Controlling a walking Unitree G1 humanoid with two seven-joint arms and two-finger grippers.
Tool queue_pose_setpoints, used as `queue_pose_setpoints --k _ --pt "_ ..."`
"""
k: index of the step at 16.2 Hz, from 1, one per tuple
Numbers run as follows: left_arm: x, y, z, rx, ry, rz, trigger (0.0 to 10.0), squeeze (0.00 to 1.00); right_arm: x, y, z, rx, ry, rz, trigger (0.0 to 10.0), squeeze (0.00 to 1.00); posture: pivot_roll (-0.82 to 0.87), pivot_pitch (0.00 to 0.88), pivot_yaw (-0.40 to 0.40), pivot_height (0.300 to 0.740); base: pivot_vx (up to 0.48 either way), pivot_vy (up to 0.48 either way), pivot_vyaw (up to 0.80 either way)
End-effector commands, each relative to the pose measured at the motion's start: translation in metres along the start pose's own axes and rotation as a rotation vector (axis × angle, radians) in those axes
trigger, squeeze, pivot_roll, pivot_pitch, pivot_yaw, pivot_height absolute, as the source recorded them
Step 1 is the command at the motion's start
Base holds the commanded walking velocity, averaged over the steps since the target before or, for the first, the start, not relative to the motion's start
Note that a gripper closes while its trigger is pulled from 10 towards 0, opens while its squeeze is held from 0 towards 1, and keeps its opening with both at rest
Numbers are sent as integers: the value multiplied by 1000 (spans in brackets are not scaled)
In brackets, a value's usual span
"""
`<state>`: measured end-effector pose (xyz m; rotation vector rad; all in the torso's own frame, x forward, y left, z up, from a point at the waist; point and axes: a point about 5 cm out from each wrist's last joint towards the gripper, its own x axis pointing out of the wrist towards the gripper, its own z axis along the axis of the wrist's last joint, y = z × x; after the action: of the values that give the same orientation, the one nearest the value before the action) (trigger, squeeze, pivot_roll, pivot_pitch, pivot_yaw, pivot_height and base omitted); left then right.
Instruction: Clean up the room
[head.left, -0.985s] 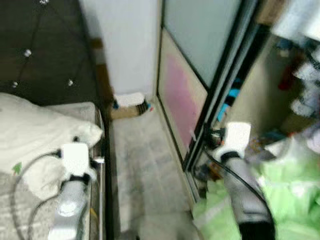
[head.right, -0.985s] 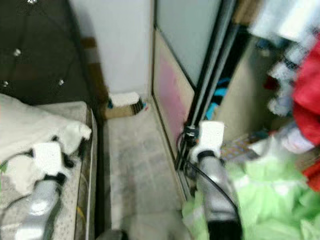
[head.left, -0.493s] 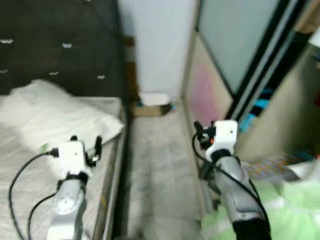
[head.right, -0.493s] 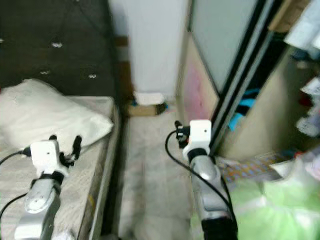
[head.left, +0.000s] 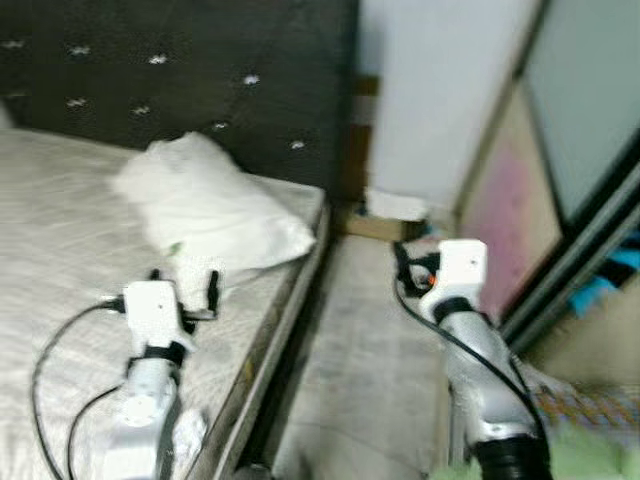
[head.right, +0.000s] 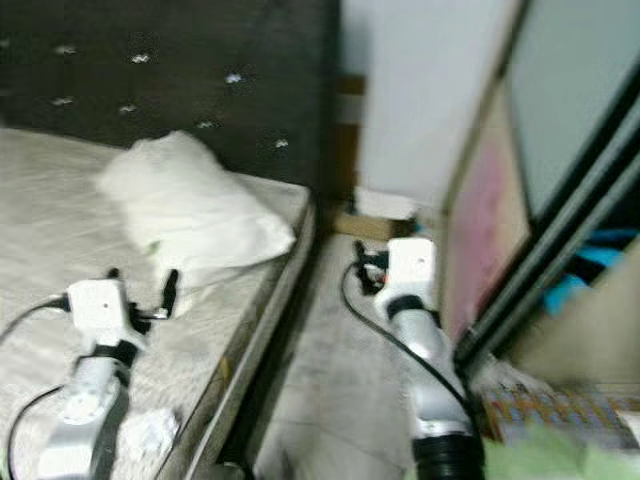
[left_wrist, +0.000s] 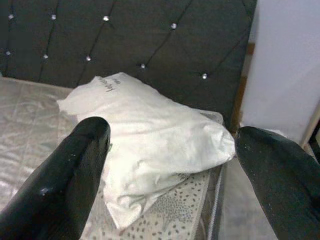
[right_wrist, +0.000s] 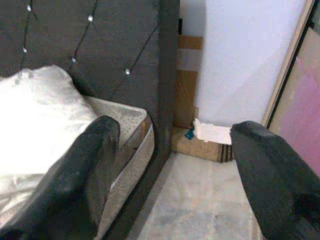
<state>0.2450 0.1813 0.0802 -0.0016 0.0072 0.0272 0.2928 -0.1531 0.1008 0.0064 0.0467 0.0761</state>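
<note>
Pillow (left_wrist: 145, 140) dead ahead of left gripper (left_wrist: 170, 165), long axis crosswise | left nearer | both jaws spread, empty | right gripper (right_wrist: 170, 165) faces cardboard box (right_wrist: 200, 142)

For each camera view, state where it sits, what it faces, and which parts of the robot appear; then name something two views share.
Left and right eye views: on the head, looking down at the bed and floor strip; both arms show.
Left wrist view: along the open left gripper toward the white pillow and headboard.
Right wrist view: along the open right gripper toward the cardboard box by the wall.
Shared: pillow, headboard.
</note>
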Motion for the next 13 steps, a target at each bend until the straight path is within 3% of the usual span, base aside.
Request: queue_pose_setpoints --k 1,2,3,13 --pt "1 6 2 20 5 23 10000 1000 2 4 3 11 -7 12 10000 1000 61 0 -46 740 0 0 794" --pt "2 7 1 43 18 39 10000 267 3 5 3 6 -3 20 10000 78 61 0 -46 740 0 0 694" --pt "3 7 1 43 18 39 10000 0 4 5 3 4 -4 23 10000 0 60 0 -47 740 0 0 575" --pt "6 6 1 38 28 32 10000 0 7 6 4 -6 0 30 10000 0 57 0 -50 740 0 0 753"
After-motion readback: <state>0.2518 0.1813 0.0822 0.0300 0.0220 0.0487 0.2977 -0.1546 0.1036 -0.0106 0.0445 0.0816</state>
